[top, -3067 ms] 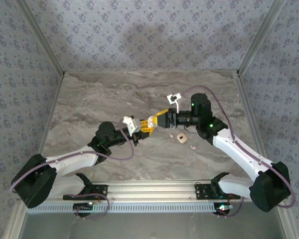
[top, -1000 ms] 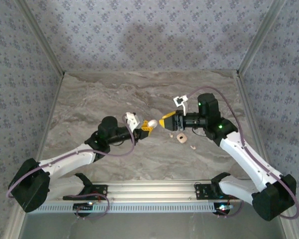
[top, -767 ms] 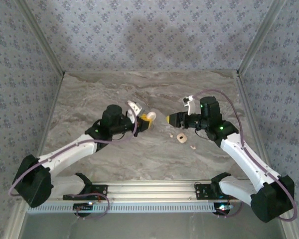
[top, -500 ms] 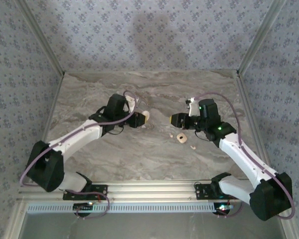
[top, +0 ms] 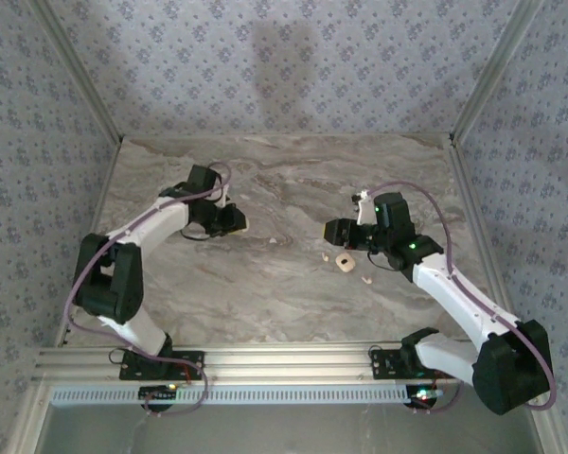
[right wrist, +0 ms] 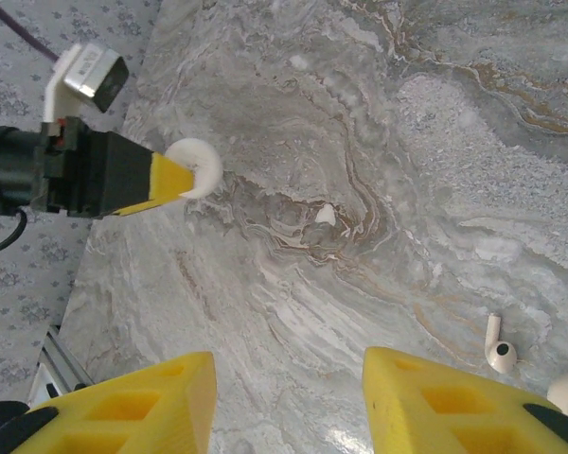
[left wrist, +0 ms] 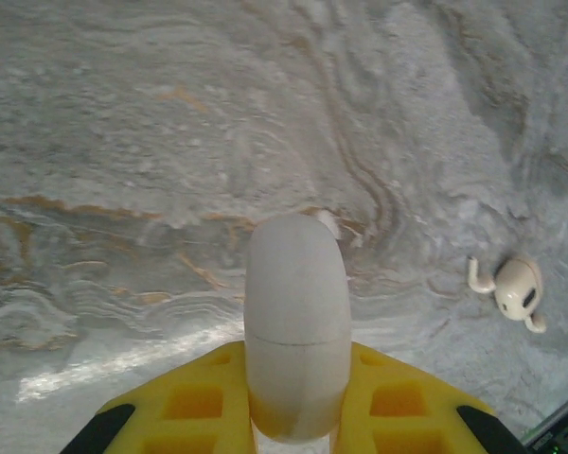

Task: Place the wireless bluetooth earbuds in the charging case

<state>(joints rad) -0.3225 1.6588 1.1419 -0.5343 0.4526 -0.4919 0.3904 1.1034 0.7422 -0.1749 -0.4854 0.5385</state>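
The tan charging case, with its hollow centre, lies on the marble table just in front of my right gripper. One earbud rests left of the case and another earbud to its right. In the right wrist view the right gripper is open over bare table, with an earbud at lower right. My left gripper is out at the left, shut on a cream rounded disc with a seam. An earbud lies beyond it to the right.
A tiny white speck sits on the marble table between the two grippers, seen also as a white speck from the right wrist. Patterned walls enclose the table on three sides. A metal rail runs along the near edge.
The grippers, close together at the table's middle, have parted. My left arm swung left and back with the cream disc. The right gripper drew back slightly to the right.
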